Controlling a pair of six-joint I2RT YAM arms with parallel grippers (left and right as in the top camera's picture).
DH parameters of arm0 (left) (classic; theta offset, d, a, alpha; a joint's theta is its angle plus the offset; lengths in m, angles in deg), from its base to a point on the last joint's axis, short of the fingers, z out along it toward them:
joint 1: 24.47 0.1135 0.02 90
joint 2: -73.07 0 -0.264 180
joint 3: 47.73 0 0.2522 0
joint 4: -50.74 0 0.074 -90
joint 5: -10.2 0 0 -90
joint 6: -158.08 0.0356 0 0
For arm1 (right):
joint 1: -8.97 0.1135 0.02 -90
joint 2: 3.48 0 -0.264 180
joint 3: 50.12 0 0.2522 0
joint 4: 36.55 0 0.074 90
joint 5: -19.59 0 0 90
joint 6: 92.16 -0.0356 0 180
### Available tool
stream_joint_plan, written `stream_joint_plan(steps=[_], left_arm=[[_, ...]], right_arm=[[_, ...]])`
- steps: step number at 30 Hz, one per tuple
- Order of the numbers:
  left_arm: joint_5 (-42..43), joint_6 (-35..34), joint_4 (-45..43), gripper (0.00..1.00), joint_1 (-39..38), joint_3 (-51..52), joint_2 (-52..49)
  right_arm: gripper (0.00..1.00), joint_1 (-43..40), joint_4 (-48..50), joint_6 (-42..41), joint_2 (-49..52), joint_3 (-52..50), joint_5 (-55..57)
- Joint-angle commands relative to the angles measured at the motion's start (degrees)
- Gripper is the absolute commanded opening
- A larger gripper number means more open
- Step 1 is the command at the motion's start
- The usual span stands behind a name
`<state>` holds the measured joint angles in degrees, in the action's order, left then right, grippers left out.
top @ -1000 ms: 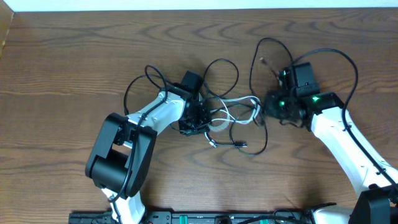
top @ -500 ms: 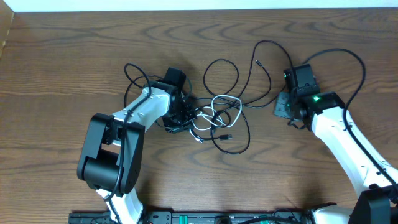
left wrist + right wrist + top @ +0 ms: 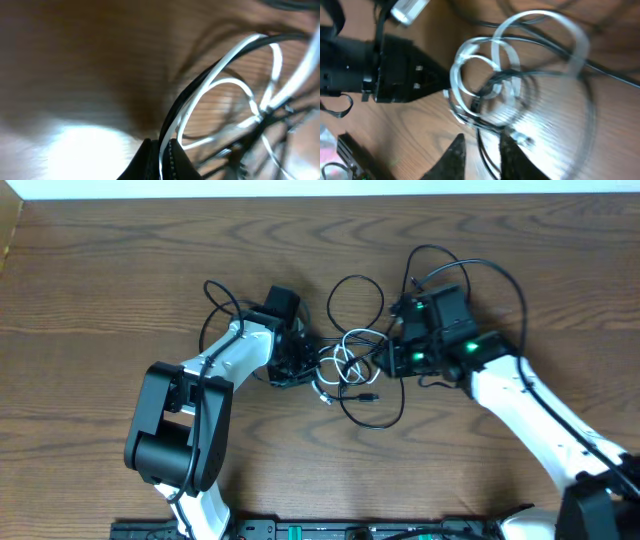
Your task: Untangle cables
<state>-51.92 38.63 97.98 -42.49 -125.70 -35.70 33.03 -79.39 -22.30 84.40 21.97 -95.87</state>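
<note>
Cables (image 3: pixel 345 358) black and white; table (image 3: pixel 120 270) brown woodgrain.

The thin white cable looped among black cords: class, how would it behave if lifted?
Probably floppy: the thin white cable lies in loose curling loops. Likely light, being so slender. It may drag the thin black cords along, since they thread through its loops.

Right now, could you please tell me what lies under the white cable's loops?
Black cables cross beneath the white cable on the wooden table; motion blur hides which strand is lowest.

Dark wood-grain table (image 3: pixel 120 260) fills the view, a pale strip (image 3: pixel 300 188) along its far edge.
</note>
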Motion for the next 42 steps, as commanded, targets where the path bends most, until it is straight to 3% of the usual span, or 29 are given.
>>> stream_joint_plan(steps=[1,7,24,28,32,42], left_arm=[[10.25,6.80,-1.53,0.07,-0.57,0.13,-0.09],[10.95,7.96,-1.60,0.07,-1.07,0.13,-0.09],[10.93,7.98,-1.64,0.08,-1.07,0.13,-0.09],[10.93,7.98,-1.62,0.07,-1.07,0.13,-0.09],[10.93,7.98,-1.60,0.07,-1.07,0.13,-0.09],[10.95,7.98,-1.60,0.07,-1.07,0.13,-0.09]], right_arm=[[0.22,2.95,3.85,0.92,3.67,0.35,-1.33],[0.13,4.17,7.48,-3.72,8.90,0.35,2.99],[0.18,6.19,10.14,-12.04,17.29,0.35,3.08],[0.15,7.13,9.75,-16.09,17.38,0.20,6.14],[0.04,8.35,9.51,-19.43,17.38,0.07,9.79],[0.01,10.91,9.35,-26.62,17.38,0.04,17.31]])
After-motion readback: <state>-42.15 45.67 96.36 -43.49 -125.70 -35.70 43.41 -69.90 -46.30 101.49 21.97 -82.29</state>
